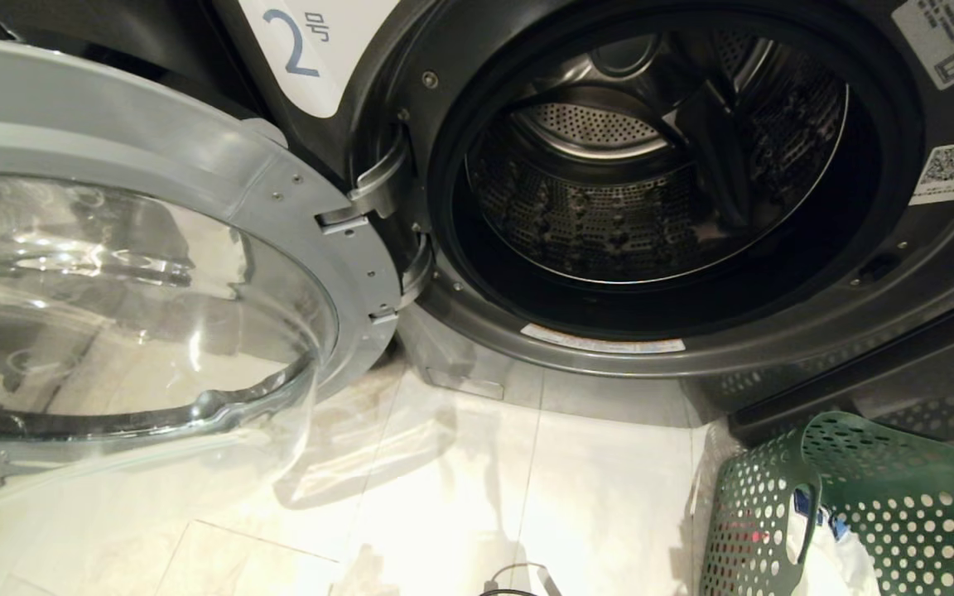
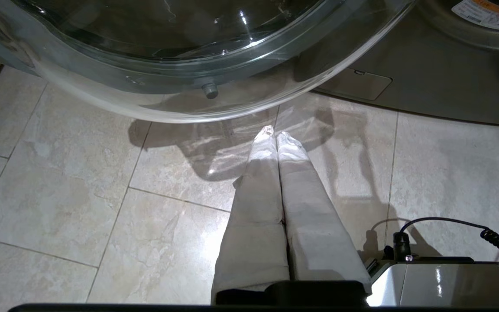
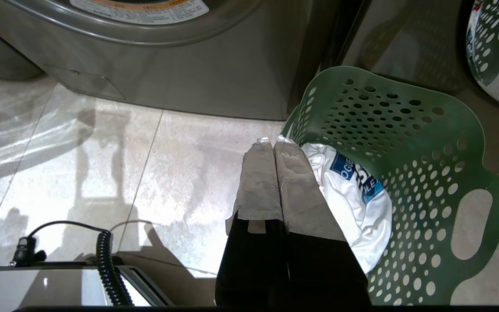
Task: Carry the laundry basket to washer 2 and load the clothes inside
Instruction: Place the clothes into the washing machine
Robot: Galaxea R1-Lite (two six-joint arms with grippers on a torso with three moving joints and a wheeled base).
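Observation:
Washer 2 (image 1: pixel 899 273) fills the head view, its drum dark and bare inside, its label with a blue 2 (image 1: pixel 299 45) at the upper left. Its glass door (image 1: pixel 137 273) hangs swung open to the left. The green laundry basket (image 1: pixel 883 505) (image 3: pixel 427 173) stands on the floor at the lower right, by the washer's front. Inside lie the clothes (image 3: pixel 358 195), a white garment with a blue patch showing. My right gripper (image 3: pixel 273 139) hangs shut and empty just beside the basket's rim. My left gripper (image 2: pixel 275 131) hangs shut and empty over the tiles below the door. Neither arm shows in the head view.
Pale floor tiles (image 1: pixel 460 497) stretch in front of the washer. The open door (image 2: pixel 189 65) overhangs the floor on the left side. My base with a coiled black cable (image 3: pixel 106 264) sits close behind both grippers. A second grey machine front (image 3: pixel 405 39) stands behind the basket.

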